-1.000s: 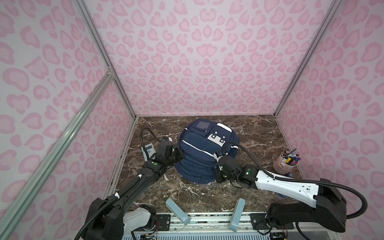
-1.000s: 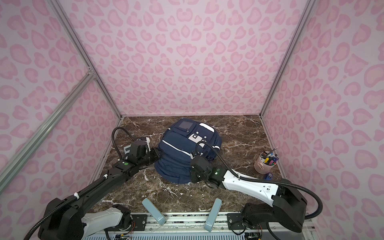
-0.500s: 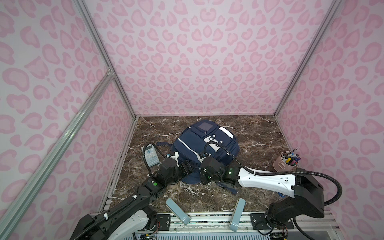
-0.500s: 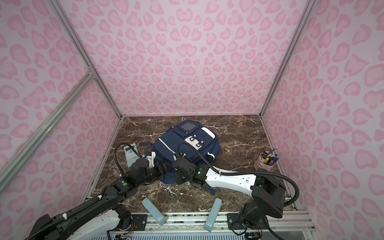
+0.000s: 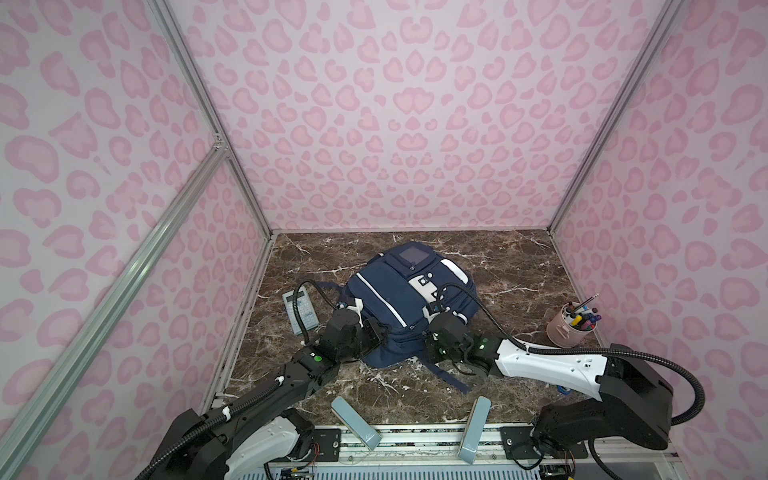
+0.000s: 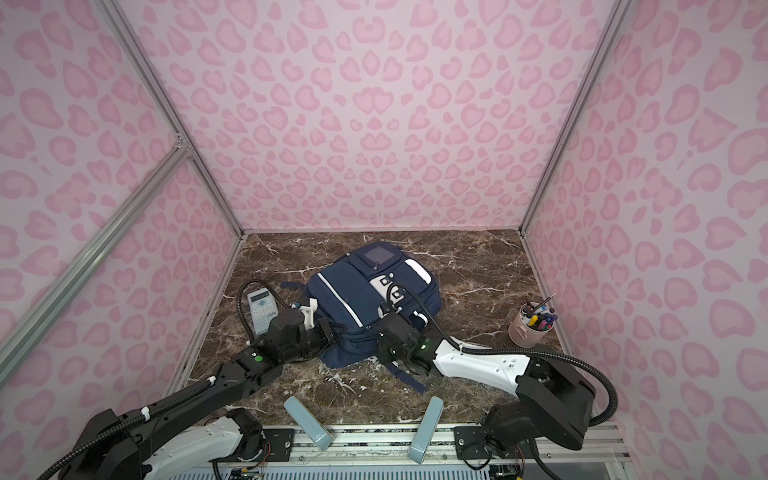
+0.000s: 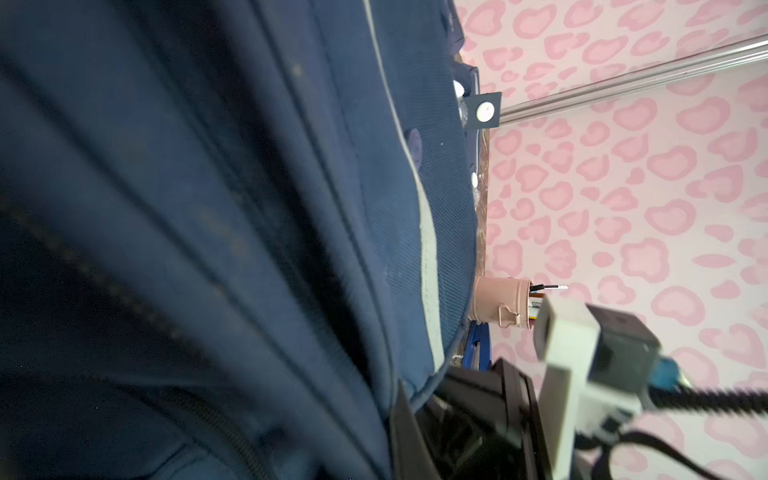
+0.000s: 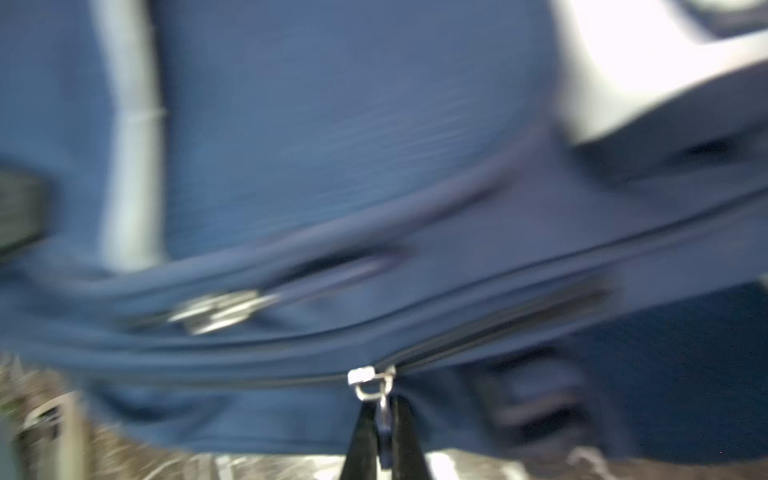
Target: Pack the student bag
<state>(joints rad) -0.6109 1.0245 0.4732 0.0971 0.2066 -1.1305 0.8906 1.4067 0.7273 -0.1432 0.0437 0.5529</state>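
Note:
The student bag, navy with white stripes, lies flat in the middle of the marble table in both top views. My left gripper presses into the bag's near left corner, shut with bag fabric around its tips. In the left wrist view the bag fabric fills the left side of the picture. My right gripper is at the bag's near right edge. It is shut on the zipper pull that hangs from the silver slider.
A grey calculator lies left of the bag, behind my left arm. A pink cup of pens stands at the right. Two light-blue blocks sit at the front edge. Pink walls enclose three sides.
The bag has dropped from a bunched, raised shape to lying flatter. My left gripper came forward to its near left corner. The right gripper stayed almost in place at the near edge.

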